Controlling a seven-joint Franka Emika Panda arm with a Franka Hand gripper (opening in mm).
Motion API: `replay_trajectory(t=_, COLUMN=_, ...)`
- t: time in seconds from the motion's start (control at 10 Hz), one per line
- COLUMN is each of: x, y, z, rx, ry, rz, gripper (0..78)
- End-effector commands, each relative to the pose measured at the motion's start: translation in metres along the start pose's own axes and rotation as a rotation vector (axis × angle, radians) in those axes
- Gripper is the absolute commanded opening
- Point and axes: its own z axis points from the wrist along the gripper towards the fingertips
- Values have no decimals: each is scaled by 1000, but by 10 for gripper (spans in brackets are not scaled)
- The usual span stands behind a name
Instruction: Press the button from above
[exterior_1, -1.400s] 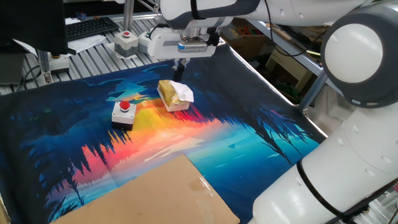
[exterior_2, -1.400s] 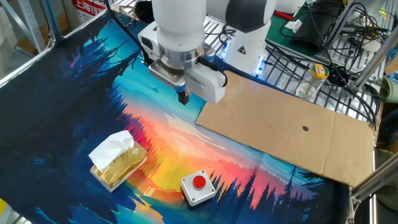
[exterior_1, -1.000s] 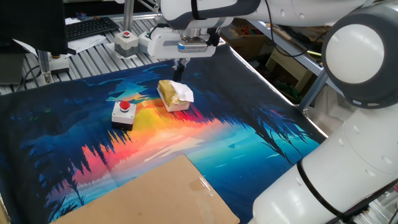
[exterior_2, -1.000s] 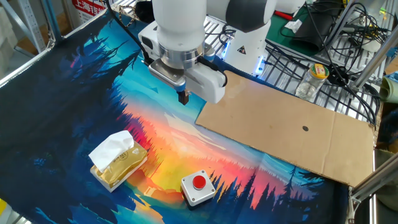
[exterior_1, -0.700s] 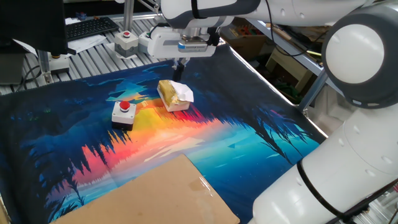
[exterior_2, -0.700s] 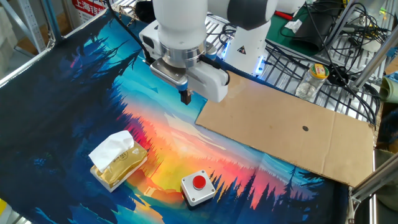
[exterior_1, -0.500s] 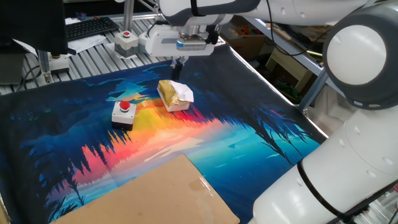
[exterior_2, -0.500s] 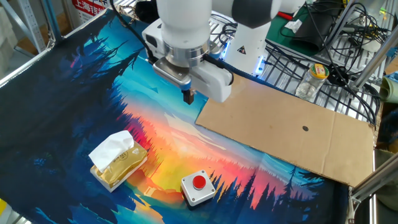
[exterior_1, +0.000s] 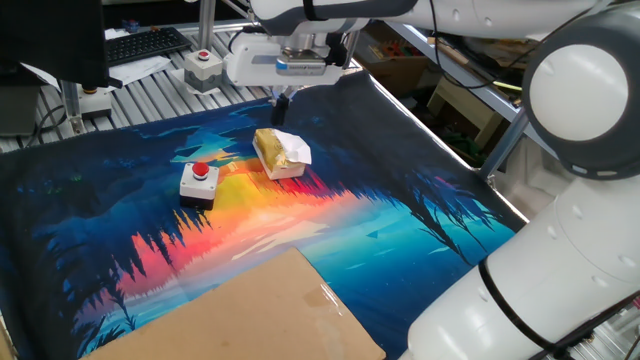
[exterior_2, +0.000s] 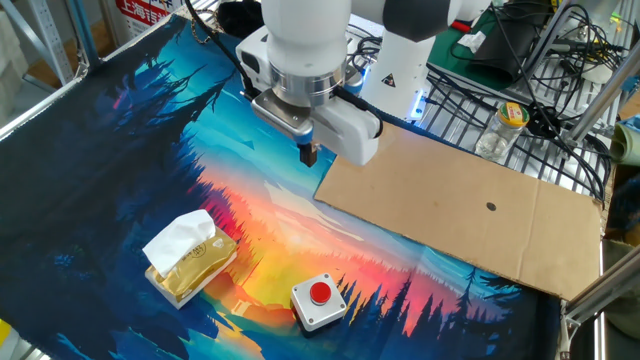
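Observation:
The button has a round red cap on a low silver-grey square base and sits on the colourful mat, left of centre. It also shows in the other fixed view near the front edge. My gripper hangs high above the mat, behind the yellow block and well to the right of the button. In the other fixed view the gripper is far above and behind the button. Its dark fingertips are pressed together with nothing between them.
A yellow block with white paper lies right of the button and also shows in the other fixed view. A bigger pale grey box with a red knob stands behind the mat. A cardboard sheet covers one side of the mat.
The gripper has drifted a little sideways toward the button's side and slightly up. The button and the yellow block have not moved.

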Motion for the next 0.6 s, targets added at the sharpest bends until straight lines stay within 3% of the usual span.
replay_trajectory(t=0.1, x=0, y=0, z=-4, rx=3, ry=-9, rz=7, gripper=0)
replay_trajectory(t=0.6, x=1, y=3, z=-9, rx=7, ry=-7, rz=18, gripper=0)
